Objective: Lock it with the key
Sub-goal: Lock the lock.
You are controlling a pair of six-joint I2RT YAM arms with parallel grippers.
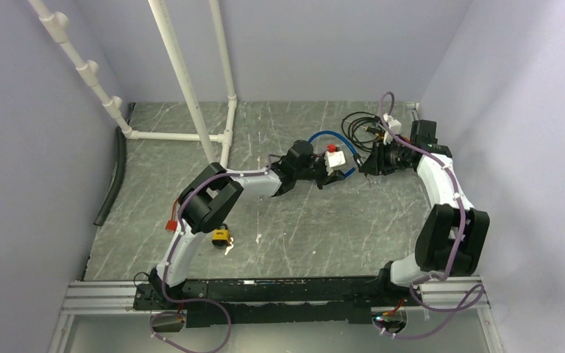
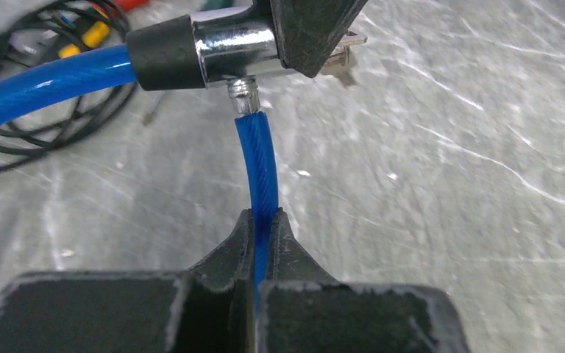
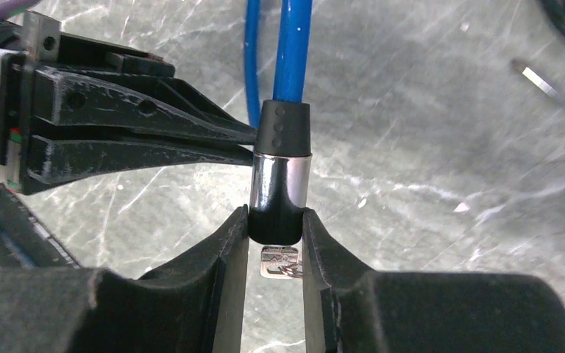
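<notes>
Lock barrel (image 3: 281,176), chrome with black ends, is gripped at its key end by the right gripper (image 3: 276,228) over the far middle of the table (image 1: 324,228), the key (image 3: 279,263) showing just behind. To its left, the left gripper (image 2: 263,220) is clenched on the blue cable (image 2: 256,162) just below its metal tip (image 2: 241,95). That tip touches the barrel's side, though whether it sits inside is unclear.

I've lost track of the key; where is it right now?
In the right wrist view, the key sits at the near end of the lock barrel, between the jaws of the right gripper.
</notes>
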